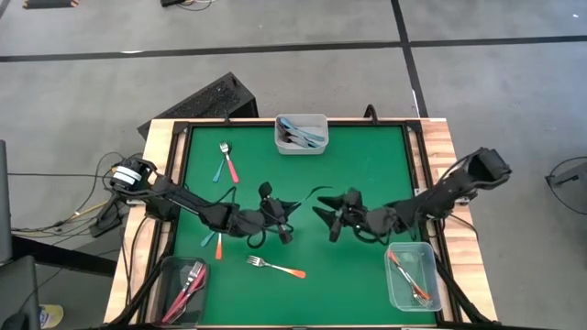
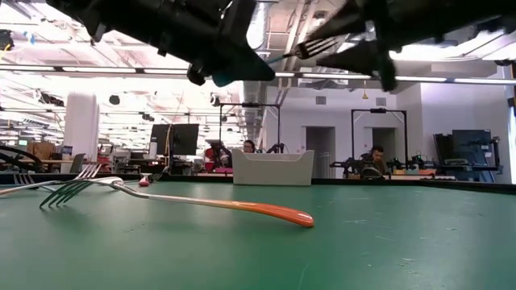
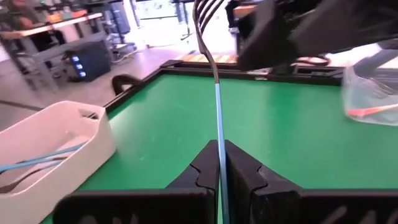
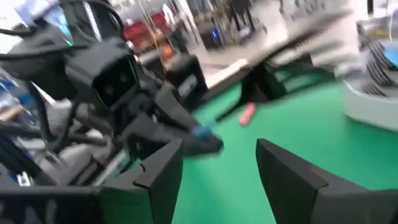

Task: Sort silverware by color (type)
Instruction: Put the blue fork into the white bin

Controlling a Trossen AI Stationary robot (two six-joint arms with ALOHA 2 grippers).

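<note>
My left gripper is shut on a light-blue-handled fork above the middle of the table. The fork's tines point toward my right gripper, which faces it close by, open and touching nothing. An orange-handled fork lies flat on the mat near the near edge. A pink-red fork and a blue fork lie crossed near the far left. A blue and an orange fork lie partly under my left arm. My left gripper pinches the blue fork's handle between its two fingers. The fork runs on along the fingers, straight out past their tips, toward the table's right. It is lifted clear of the mat, tines foremost.
A white container at the far edge holds blue forks. One at the near left corner holds pink-red forks. One at the near right holds orange forks. A raised black rim frames the green mat. People sit at desks far behind.
</note>
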